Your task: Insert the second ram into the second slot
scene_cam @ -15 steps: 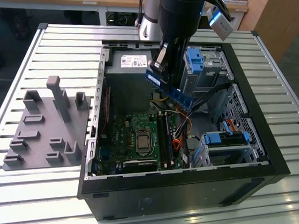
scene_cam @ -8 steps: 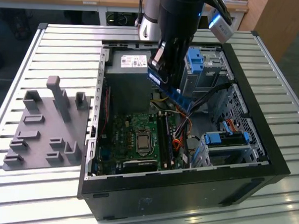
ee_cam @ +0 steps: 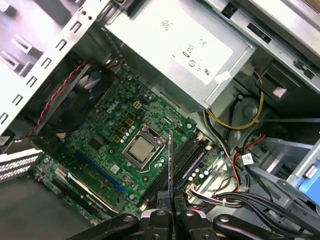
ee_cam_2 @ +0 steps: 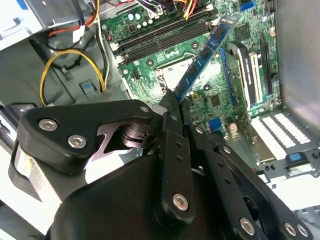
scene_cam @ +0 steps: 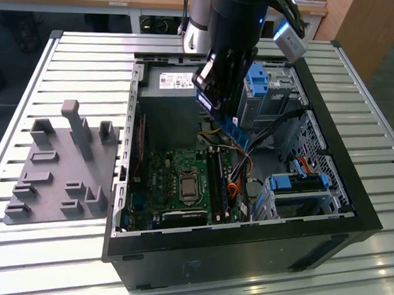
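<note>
The claw (ee_cam_2: 172, 102) is closed tight near the middle of the memory stick (ee_cam_2: 205, 55), holding it above the green board (ee_cam: 107, 130) inside the open computer case (scene_cam: 244, 257)

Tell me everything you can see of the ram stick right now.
The ram is a thin, long dark blue board with a row of black chips. The gripper is shut near the middle; both ends jut out free. In the exterior view it hangs tilted above the open case, touching nothing but the gripper. In the first wrist view it shows edge-on, a thin line over the motherboard near the black memory slots. It is not seated.
</note>
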Tool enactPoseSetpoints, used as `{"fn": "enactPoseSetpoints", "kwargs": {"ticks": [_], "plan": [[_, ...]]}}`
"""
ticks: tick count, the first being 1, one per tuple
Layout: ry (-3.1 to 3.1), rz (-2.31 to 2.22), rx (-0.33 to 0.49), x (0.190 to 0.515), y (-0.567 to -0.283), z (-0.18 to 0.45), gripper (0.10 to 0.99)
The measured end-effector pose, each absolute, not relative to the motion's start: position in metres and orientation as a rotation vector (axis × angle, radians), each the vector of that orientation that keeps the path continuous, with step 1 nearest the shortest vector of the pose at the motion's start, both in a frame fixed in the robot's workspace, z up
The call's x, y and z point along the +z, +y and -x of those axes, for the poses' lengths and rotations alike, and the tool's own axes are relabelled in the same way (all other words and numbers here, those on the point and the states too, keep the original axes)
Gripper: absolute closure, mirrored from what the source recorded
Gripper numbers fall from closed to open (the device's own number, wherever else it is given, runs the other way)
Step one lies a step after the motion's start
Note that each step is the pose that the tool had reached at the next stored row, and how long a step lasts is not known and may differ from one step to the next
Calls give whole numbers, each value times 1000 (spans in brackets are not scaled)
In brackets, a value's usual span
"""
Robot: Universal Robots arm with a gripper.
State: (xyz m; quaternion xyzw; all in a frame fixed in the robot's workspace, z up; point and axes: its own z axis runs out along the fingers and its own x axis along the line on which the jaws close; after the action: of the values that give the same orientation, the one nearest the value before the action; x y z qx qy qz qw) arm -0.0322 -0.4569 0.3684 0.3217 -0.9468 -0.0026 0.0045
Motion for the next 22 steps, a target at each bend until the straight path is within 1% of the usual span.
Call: {"fn": "enactPoseSetpoints", "kwargs": {"ticks": [22], "plan": [[-3087, -538, -10, 368, -457, 32, 949]]}}
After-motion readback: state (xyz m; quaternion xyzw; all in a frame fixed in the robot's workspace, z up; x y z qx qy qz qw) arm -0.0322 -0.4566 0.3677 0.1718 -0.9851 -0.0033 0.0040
